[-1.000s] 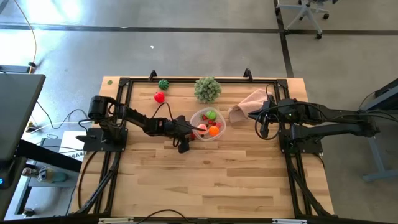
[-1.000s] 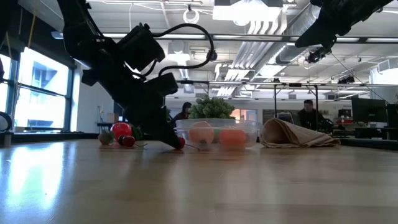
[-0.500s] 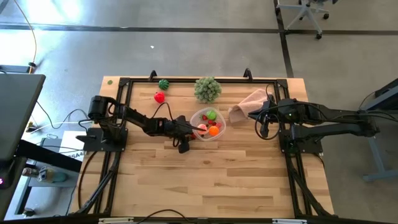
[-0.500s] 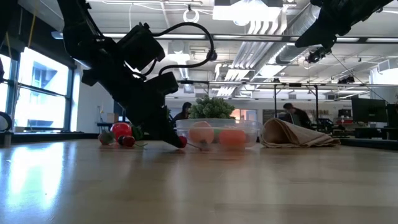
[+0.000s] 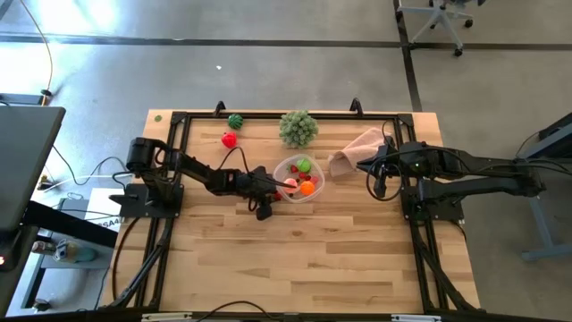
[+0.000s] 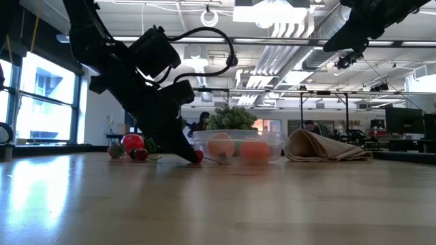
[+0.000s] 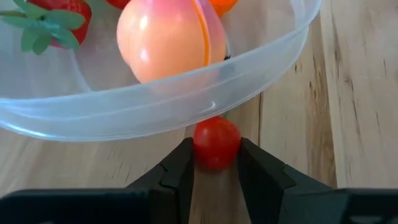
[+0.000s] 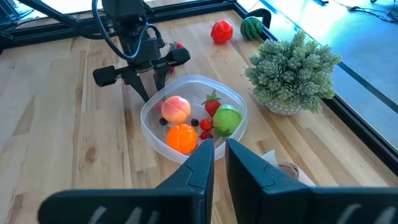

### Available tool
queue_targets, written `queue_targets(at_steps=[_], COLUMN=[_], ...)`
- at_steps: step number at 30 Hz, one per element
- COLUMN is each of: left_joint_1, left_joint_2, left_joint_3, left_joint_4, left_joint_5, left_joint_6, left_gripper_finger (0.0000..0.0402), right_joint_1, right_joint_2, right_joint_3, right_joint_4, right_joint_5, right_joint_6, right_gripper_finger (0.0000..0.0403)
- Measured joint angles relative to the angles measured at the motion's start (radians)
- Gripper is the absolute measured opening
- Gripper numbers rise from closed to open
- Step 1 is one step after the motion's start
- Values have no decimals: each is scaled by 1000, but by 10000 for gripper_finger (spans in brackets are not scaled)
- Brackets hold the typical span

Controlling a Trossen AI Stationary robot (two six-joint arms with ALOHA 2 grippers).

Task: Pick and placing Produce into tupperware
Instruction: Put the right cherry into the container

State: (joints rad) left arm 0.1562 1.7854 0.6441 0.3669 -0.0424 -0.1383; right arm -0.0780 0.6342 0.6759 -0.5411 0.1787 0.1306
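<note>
**Produce: small red piece clamped at tupperware wall**

Left gripper (image 7: 214,165) at table level; its fingers (image 7: 177,171) clamp a small red produce piece (image 7: 216,142) touching the tupperware (image 7: 273,59) outer wall. That piece is in plain sight in the left wrist view.

Tupperware holds a peach (image 8: 176,109), an orange (image 8: 182,138), a green piece (image 8: 227,119), a strawberry (image 8: 212,106) and small red bits too small to tell.

Right gripper (image 8: 219,152), jaws together, hangs above the cloth beside the tupperware.
</note>
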Motion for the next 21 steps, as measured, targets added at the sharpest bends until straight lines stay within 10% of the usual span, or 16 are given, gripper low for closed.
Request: queue_targets(at_steps=[21], left_joint_1=[-46], left_joint_2=[-4], left_joint_3=[-39], left_joint_4=[-20], left_joint_5=[-9], left_joint_6=[-70], left_gripper_finger=[99], right_joint_1=[0], right_joint_2=[0], right_joint_3=[0], right_joint_4=[0], right_joint_5=[-3], right_joint_6=[0], right_gripper_finger=[30])
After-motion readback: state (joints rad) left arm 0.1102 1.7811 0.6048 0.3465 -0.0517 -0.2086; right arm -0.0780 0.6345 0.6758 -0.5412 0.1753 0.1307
